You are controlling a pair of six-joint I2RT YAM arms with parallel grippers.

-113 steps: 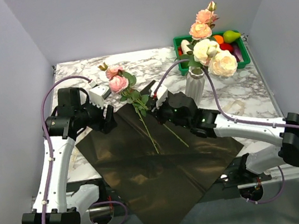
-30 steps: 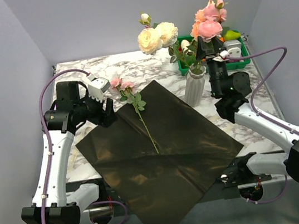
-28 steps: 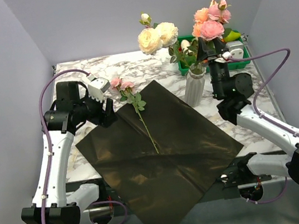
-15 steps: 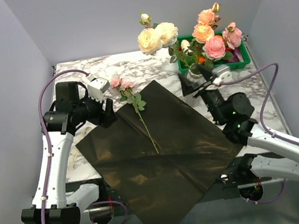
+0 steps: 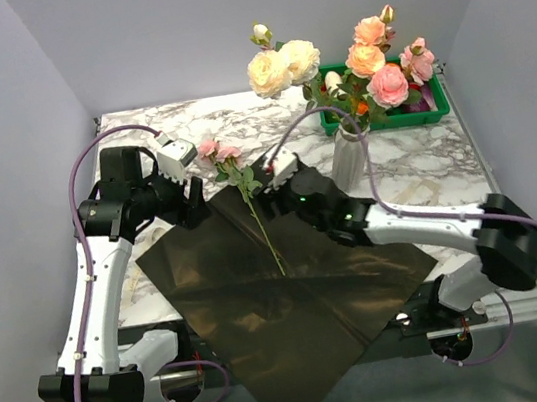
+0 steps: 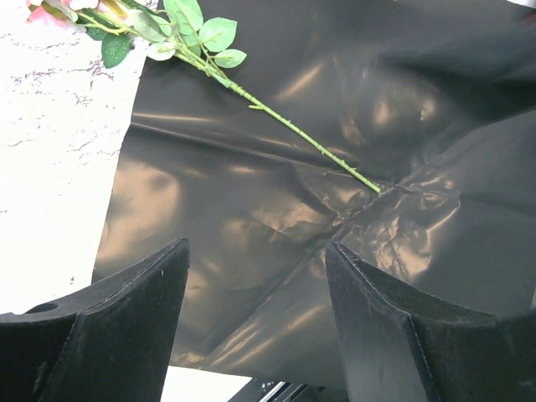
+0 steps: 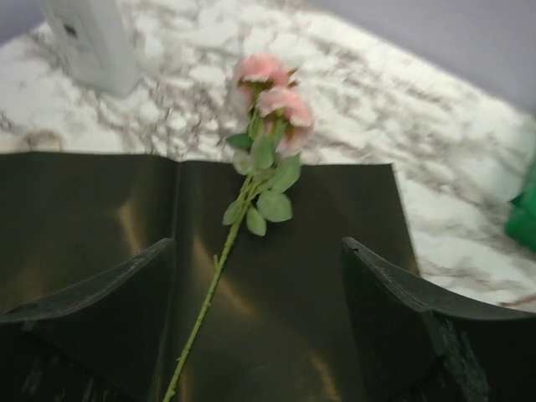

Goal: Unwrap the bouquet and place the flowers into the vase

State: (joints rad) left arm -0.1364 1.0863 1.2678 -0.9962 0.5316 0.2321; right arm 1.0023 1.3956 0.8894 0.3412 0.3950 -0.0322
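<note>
White arm links (image 5: 96, 297) with black joints, lilac cables (image 5: 75, 205) looped alongside, black wedge-shaped claw fingers (image 6: 109, 327)

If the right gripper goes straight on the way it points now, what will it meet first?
Probably the pink rose lying on the dark paper, its stem framed by the right gripper; depth is unclear.

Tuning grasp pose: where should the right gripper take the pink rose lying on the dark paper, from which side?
The bare stem below the leaves, from straight above, jaws across it. It lies flat on the paper, thin and clear there; blooms and leaves bunch at the far end.
</note>
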